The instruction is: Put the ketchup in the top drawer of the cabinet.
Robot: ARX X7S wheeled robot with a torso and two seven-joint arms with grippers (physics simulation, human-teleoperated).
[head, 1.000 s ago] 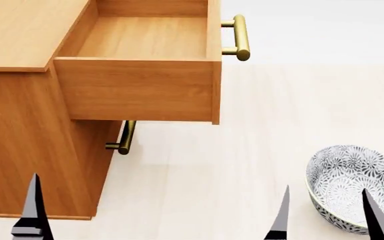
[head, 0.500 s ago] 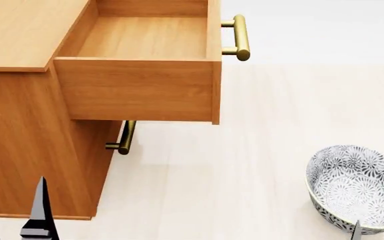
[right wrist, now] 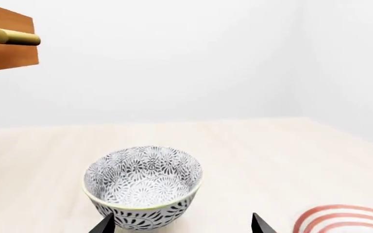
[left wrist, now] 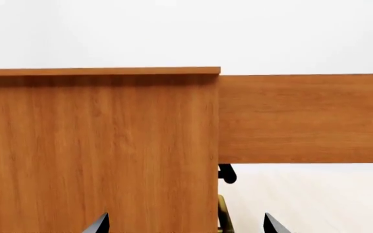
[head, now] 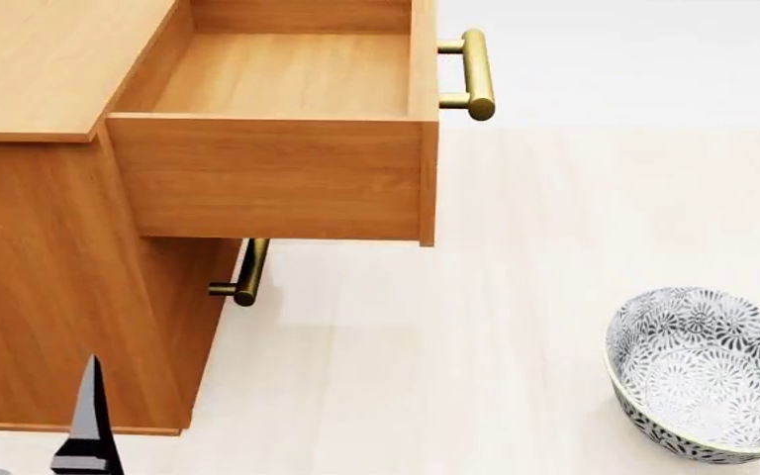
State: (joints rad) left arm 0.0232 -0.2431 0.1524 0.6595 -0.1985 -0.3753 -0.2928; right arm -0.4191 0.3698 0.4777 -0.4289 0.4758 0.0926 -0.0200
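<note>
Top drawer (head: 274, 168) pulled out rightward from cabinet (head: 50, 297); bowl (head: 704, 371) on floor right, well apart.

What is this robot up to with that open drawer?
Right now it holds nothing. The top drawer of the cabinet is pulled out and looks empty. Both grippers are open: the left gripper faces the cabinet's side, and the right gripper points at a patterned bowl on the pale floor. A red-striped plate lies nearby. No ketchup can shows in any view.
</note>
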